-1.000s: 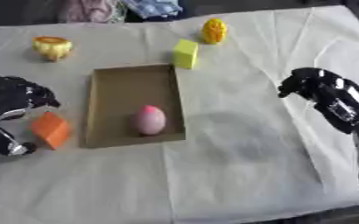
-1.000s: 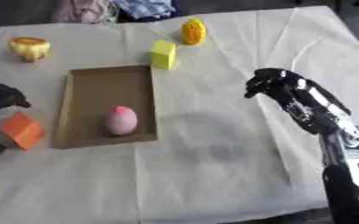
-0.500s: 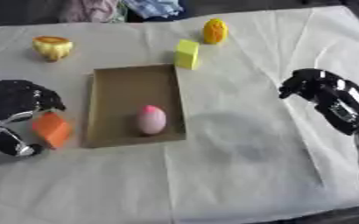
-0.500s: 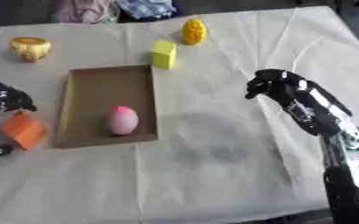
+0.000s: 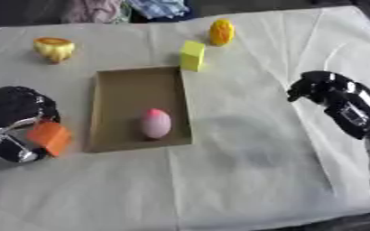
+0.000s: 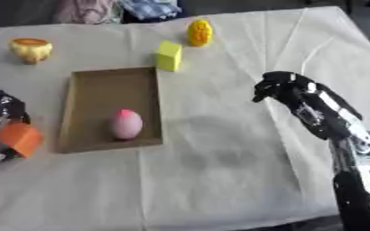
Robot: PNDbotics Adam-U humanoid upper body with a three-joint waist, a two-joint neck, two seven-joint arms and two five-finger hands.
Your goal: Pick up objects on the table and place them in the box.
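A brown cardboard box (image 5: 103, 108) lies open on the white-clothed table, with a pink egg-shaped thing (image 5: 156, 123) inside near its front wall. Left of the box sits an orange block (image 5: 50, 137). My left hand (image 5: 14, 108) is over the block's left side, black fingers curled above it and the silver thumb below. My right hand (image 6: 287, 88) hovers right of the box with its fingers curled, holding nothing. Behind the box stand a yellow block (image 5: 192, 55), a yellow-orange oval fruit (image 5: 221, 31) and a yellow, orange-topped object (image 5: 54, 48).
Bundled cloths (image 5: 153, 6) lie along the table's far edge. The white cloth (image 5: 243, 180) is creased, with open room in front of the box and between the box and my right hand.
My left hand has shifted slightly down, closing round the orange block, which stays in place. My right hand has barely moved.
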